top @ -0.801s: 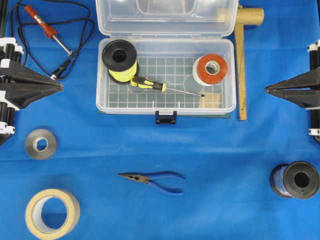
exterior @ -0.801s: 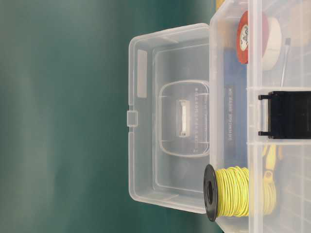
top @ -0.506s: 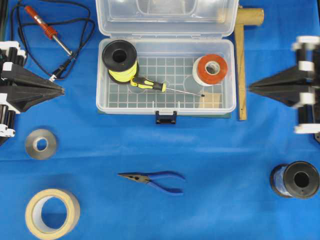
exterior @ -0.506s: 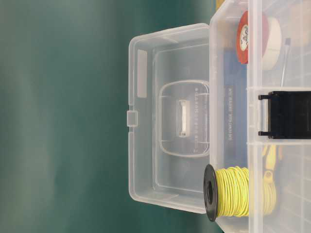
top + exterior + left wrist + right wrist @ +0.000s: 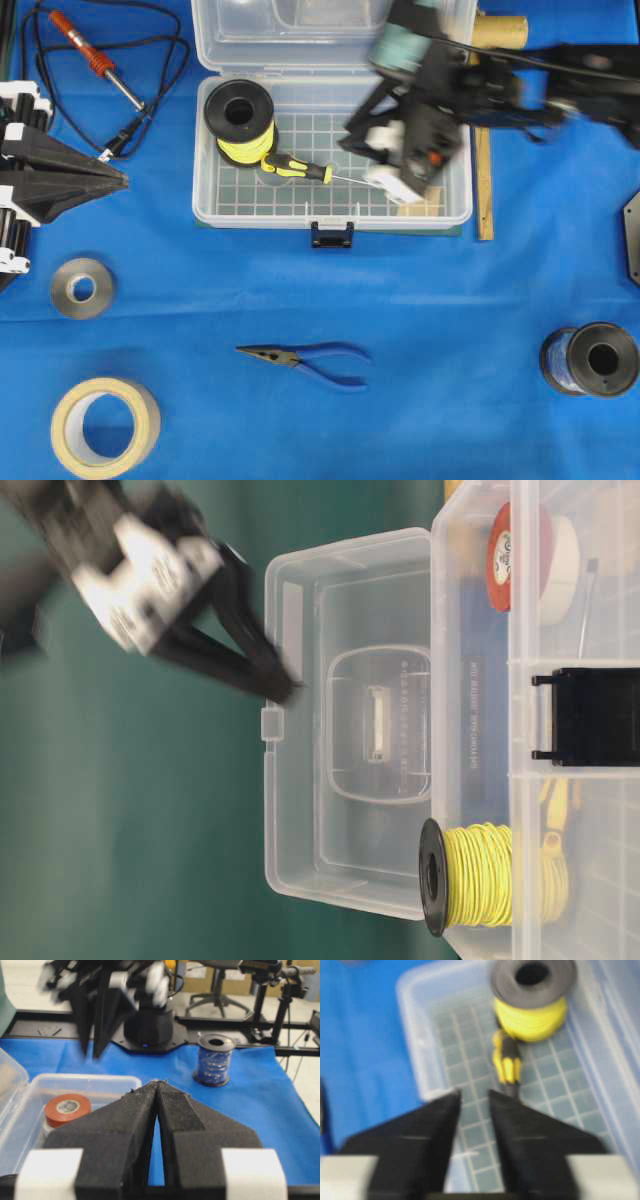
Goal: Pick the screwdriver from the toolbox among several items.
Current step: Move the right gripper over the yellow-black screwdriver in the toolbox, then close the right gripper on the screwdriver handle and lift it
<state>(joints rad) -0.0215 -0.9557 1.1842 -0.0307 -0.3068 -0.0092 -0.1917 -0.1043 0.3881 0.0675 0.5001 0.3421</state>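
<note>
The screwdriver [image 5: 297,167], with a yellow-and-black handle, lies on the grid floor of the open clear toolbox [image 5: 203,200], next to a yellow wire spool [image 5: 240,120]. My right gripper [image 5: 352,142] is blurred and hangs over the right half of the box, pointing at the screwdriver. In the right wrist view it [image 5: 474,1092] is open and empty, with the screwdriver handle [image 5: 507,1062] just beyond the right fingertip. My left gripper [image 5: 120,180] is shut and empty, left of the toolbox. It also shows in the left wrist view [image 5: 157,1082].
A red-and-white tape roll [image 5: 67,1106] sits in the box's right end. Outside lie blue pliers [image 5: 310,358], a soldering iron [image 5: 95,60], a grey tape roll [image 5: 82,288], a beige tape roll [image 5: 105,425], a blue wire spool [image 5: 590,358] and a wooden strip [image 5: 485,150].
My right arm has swung from the right edge of the table to above the toolbox, its fingers now apart. The left arm and the screwdriver have not moved.
</note>
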